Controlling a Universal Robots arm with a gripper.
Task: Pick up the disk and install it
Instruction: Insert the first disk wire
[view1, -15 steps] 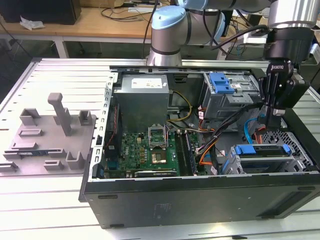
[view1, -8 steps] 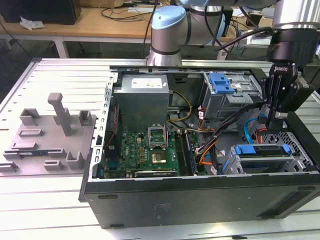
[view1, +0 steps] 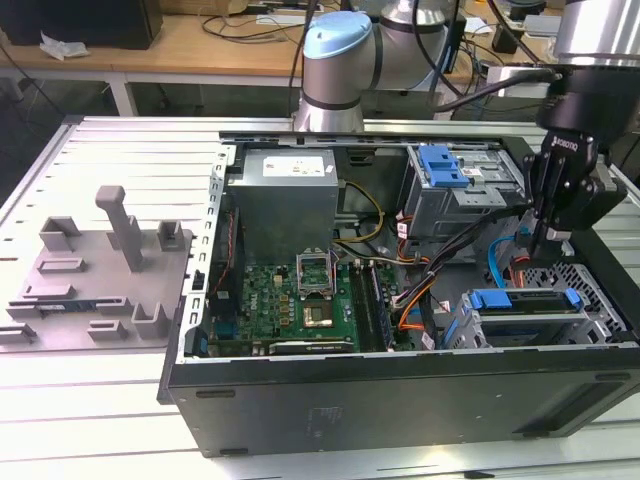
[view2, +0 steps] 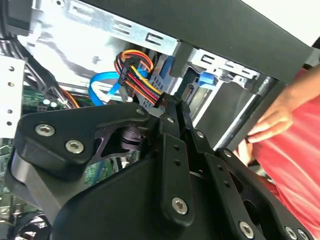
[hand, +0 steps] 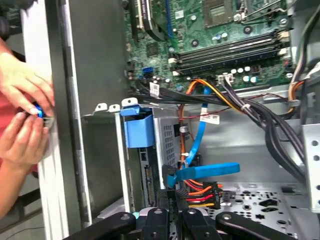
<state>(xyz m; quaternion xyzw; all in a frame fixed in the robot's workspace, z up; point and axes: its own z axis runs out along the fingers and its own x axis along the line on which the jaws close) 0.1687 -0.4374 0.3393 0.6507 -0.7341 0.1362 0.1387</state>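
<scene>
Exterior view: black gripper (view1: 541, 238), clenched on something small, hovers above the silver, blue-railed disk (view1: 525, 312) lying in its bay; seating seemingly underway.

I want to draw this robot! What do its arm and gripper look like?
The arm is round and silver-grey with a pale blue cap on its joint. The gripper is black, with small white lettering and silver screws.

Tool (hand: 173, 196) by cable plug (hand: 202, 192) (hands (hand: 26, 87) beside case wall (hand: 95, 60)).
</scene>
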